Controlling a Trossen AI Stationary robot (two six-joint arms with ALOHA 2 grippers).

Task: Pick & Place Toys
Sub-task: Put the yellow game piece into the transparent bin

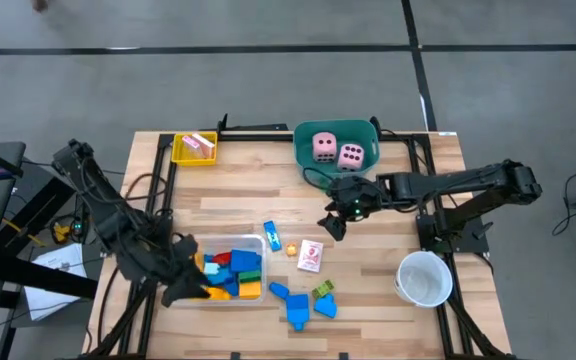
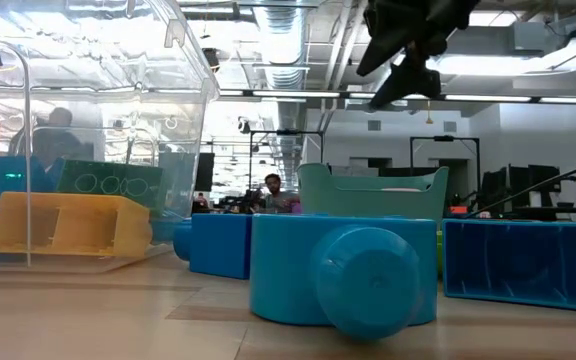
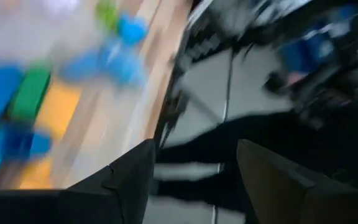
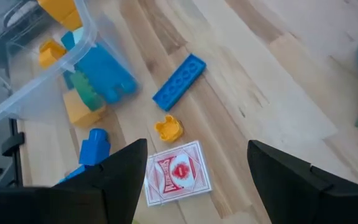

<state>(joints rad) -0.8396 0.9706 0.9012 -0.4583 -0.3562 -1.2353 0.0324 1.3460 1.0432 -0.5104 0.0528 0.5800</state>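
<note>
Several blue, yellow, red and green blocks lie in the clear tray (image 1: 258,243). My left gripper (image 1: 186,290) hovers open at the tray's near left corner, with nothing between its fingers (image 3: 129,180). My right gripper (image 4: 197,180) hangs open above the table's middle. Below it lie a pink-white card (image 4: 178,173), a small yellow piece (image 4: 168,129) and a flat blue block (image 4: 179,81). Two pink dice (image 1: 336,150) rest in the teal tub (image 1: 308,165). More blue blocks (image 1: 293,305) and a green one (image 1: 323,289) lie near the front edge.
A yellow tray (image 1: 180,155) holding a pink card stands at the far left of the table. A white cup (image 1: 423,278) stands at the near right. A black frame runs along the table's edges. Bare wood lies between the tub and the loose blocks.
</note>
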